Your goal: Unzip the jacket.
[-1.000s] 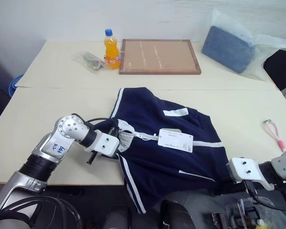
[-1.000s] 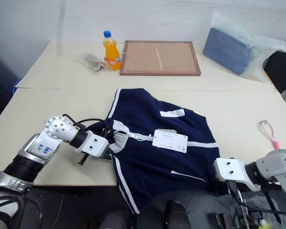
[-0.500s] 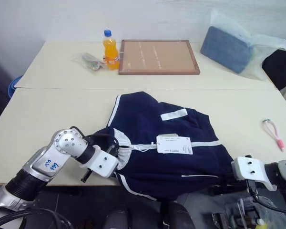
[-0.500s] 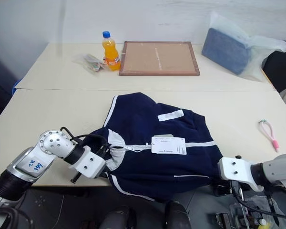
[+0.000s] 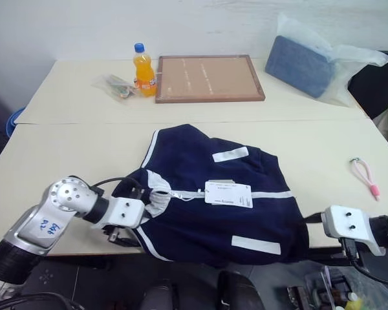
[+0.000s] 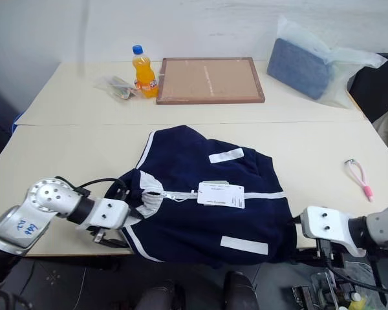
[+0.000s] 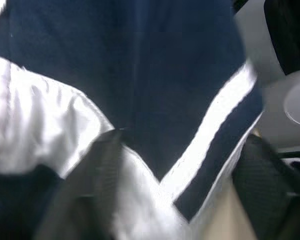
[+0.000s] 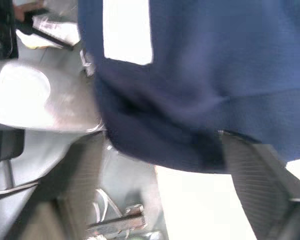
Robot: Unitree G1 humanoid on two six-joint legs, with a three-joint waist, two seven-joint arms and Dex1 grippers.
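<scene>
Left eye view: one jacket (image 5: pixel 213 194), one bottle (image 5: pixel 142 64).

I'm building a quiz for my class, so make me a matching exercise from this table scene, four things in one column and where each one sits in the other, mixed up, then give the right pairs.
Things:
1. jacket
2. orange drink bottle
3. pink looped cord
4. bagged blue cloth

Places:
A. far right corner of the table
B. spread on the near table, reaching its front edge
C. just left of the cork board
D. near the table's right edge, clear of the jacket

Pairs: 1-B, 2-C, 3-D, 4-A
</scene>
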